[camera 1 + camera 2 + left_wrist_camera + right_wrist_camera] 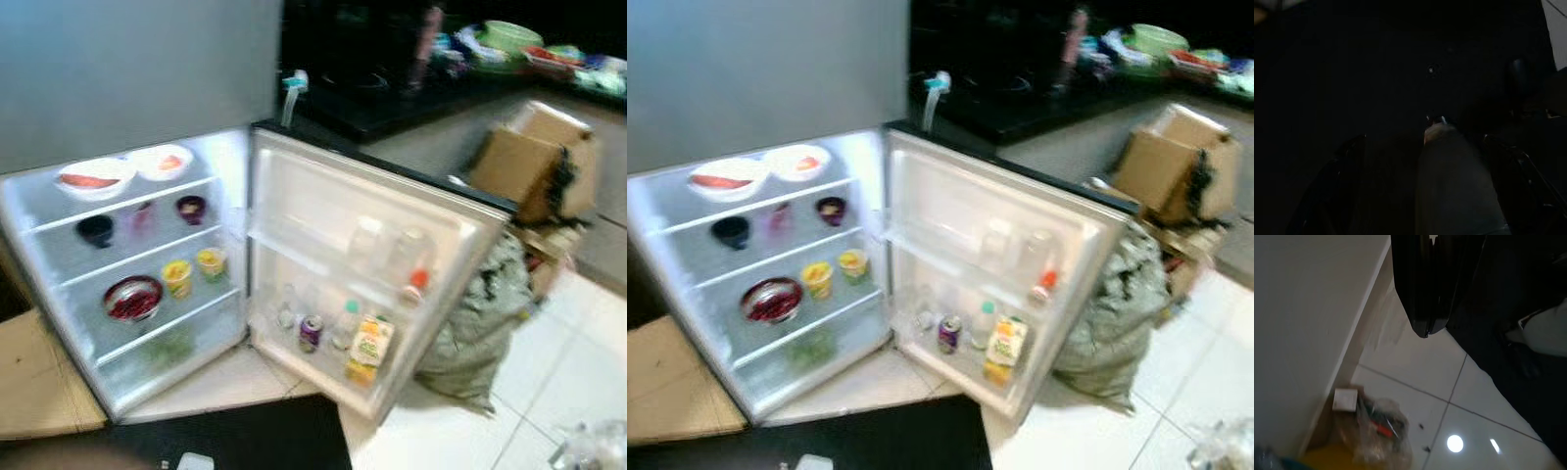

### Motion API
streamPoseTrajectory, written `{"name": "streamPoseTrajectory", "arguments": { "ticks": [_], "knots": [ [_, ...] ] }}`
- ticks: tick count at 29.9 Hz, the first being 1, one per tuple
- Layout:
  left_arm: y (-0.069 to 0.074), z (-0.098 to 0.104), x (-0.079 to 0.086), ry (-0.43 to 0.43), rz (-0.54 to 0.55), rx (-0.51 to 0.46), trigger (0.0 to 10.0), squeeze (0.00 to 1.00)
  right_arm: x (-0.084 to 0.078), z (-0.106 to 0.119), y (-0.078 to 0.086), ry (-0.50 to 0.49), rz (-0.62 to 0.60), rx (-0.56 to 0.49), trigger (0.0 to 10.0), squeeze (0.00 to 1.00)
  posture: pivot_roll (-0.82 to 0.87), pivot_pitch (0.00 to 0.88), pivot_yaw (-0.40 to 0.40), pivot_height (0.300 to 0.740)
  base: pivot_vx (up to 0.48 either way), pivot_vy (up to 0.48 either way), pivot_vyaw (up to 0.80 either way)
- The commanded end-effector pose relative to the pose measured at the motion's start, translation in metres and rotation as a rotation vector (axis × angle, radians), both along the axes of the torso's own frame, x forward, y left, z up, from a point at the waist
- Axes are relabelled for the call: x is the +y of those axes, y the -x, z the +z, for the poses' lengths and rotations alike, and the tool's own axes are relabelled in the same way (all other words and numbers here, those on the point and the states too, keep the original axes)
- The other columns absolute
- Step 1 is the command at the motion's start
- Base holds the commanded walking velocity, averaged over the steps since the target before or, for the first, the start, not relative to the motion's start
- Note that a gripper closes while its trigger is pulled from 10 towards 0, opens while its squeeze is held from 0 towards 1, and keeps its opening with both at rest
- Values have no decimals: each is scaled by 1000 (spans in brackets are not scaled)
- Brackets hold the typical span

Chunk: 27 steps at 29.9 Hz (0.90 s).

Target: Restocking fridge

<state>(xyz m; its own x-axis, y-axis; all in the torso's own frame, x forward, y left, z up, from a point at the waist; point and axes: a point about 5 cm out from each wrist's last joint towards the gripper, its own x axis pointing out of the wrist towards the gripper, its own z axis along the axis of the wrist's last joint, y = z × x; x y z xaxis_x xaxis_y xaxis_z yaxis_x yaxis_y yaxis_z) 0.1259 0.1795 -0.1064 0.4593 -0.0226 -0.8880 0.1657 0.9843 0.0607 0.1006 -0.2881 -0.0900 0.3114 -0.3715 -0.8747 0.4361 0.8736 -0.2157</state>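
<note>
While my left arm hangs in deep shade, its jaws [1425,196] stand apart around a pale, rounded object [1454,181] that rises between the two fingers [1339,191]; I cannot tell what it is, nor whether the fingers touch it. Everything beyond it is too dark to read.

My right arm hangs down by a pale wall, its wrist camera looking at the white tiled floor [1415,367]. Two black fingers reach down from the top of that view, their tips together. Below them, against the wall, lies a crumpled clear plastic bag [1378,431] with something red inside.

Ahead of me and below, the small fridge [127,264] stands wide open and lit. Its top shelf carries two white bowls [96,178], the next a dark cup [95,230] and a dark bowl [191,208], the third a red-filled metal bowl [132,299] beside two yellow cups [177,277], with something green blurred at the bottom. The open door [372,264] swings toward my right; its lower rack holds a can [311,332], small bottles [346,323] and a juice carton [371,345].

Just behind the door slumps a grey-green sack [485,313], with a cardboard box [534,162] farther back. A dark tabletop [392,98] beyond holds a green bowl [509,37] among blurred clutter.
</note>
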Motion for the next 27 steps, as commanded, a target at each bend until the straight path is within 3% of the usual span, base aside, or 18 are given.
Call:
{"name": "streamPoseTrajectory", "arguments": {
  "ticks": [1,9,16,27],
  "knots": [
    [2,-1,-1,-4,-21,10,10000,0,-3,2,-2,7,20,-2,10000,0,-76,0,-37,740,0,0,-800],
    [-2,0,-3,1,-30,2,10000,0,-1,2,-5,-4,49,-7,10000,0,-78,0,-40,740,0,0,-777],
    [-3,1,-3,2,-42,2,10000,0,2,1,-6,-13,63,-4,10000,0,-78,0,-38,740,0,0,0],
    [-5,2,1,-6,-29,-9,10000,0,4,0,-6,-16,83,3,10000,0,-75,0,-40,740,0,-378,0]
  ]
}}
